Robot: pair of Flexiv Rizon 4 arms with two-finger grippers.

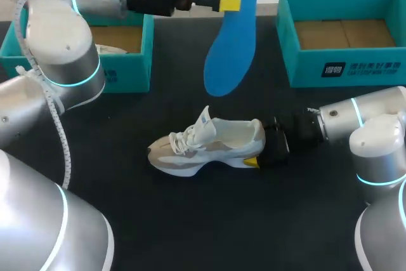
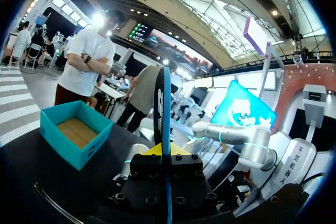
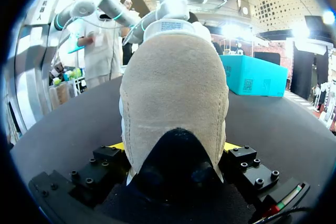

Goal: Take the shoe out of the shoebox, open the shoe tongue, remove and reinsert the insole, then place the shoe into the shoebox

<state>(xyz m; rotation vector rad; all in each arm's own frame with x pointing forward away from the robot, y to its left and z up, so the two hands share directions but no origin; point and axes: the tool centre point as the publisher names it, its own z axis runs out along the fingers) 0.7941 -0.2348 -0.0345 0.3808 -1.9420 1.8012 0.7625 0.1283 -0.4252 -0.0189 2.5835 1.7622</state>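
A blue insole (image 1: pixel 231 36) hangs in the air above the far middle of the table, its middle pinched in my left gripper (image 1: pixel 231 3), which is shut on it. In the left wrist view the insole (image 2: pixel 165 103) stands edge-on between the yellow tips of the left gripper (image 2: pixel 167 150). The white and beige shoe (image 1: pixel 206 144) rests upright on the black table, toe to the left. My right gripper (image 1: pixel 265 152) is at its heel. The heel of the shoe (image 3: pixel 176 77) fills the right gripper (image 3: pixel 174 148), a yellow tip pressed on each side.
One teal shoebox (image 1: pixel 120 61) stands at the far left, under my left arm. A second teal shoebox (image 1: pixel 342 30) stands open at the far right, and it is the teal box (image 2: pixel 76 137) in the left wrist view. Bare black table lies in front of the shoe.
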